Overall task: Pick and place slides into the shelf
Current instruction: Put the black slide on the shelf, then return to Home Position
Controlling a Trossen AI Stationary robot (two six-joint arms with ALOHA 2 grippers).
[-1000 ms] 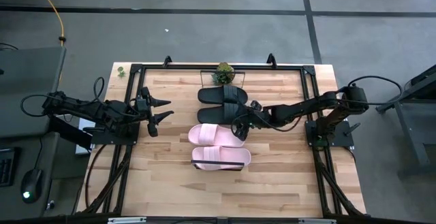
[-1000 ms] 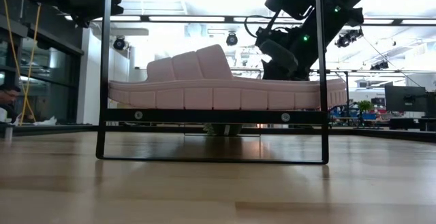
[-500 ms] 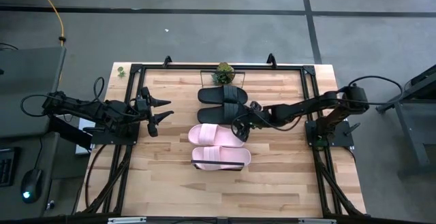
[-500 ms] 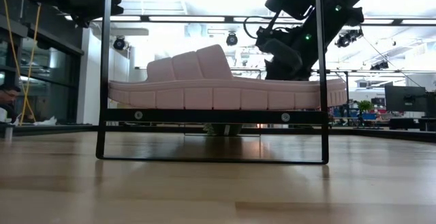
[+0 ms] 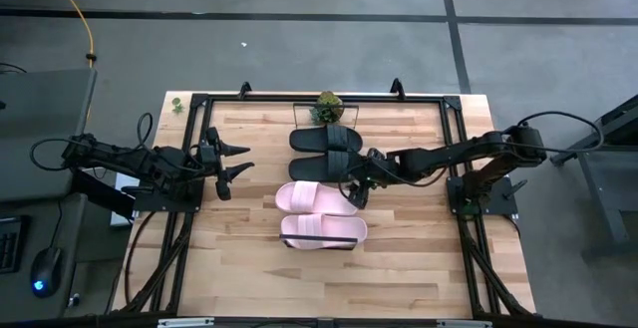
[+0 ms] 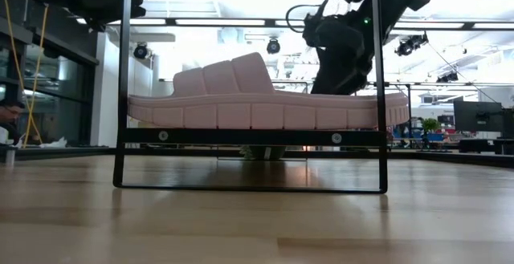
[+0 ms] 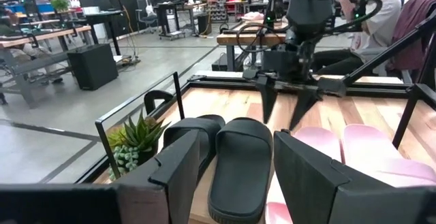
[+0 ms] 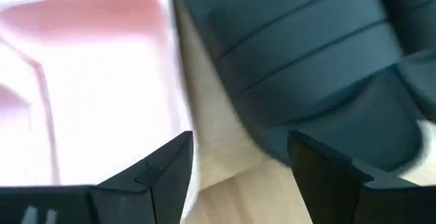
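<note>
Two black slides (image 5: 319,139) (image 5: 315,165) and two pale pink slides (image 5: 311,197) (image 5: 324,231) lie side by side in a row on the shelf (image 6: 249,137), soles down. The nearest pink slide (image 6: 257,103) fills the low view. My right gripper (image 5: 355,185) hangs open just above the row, pointing slantwise down over the gap between a black slide (image 8: 320,54) and a pink slide (image 8: 88,81); it touches neither. My left gripper (image 5: 239,164) waits open at the table's left, pointing level at the row (image 7: 238,163).
A small potted plant (image 5: 327,107) stands at the far end of the row, next to the farthest black slide (image 7: 194,139). A black metal frame (image 5: 199,104) runs around the tabletop. Bare wood lies on both sides of the shelf. People sit at desks beyond the table.
My right gripper has risen a little from the slides and drawn slightly back toward the table's right edge, tipping less steeply down. It has stayed open. The slides have not moved.
</note>
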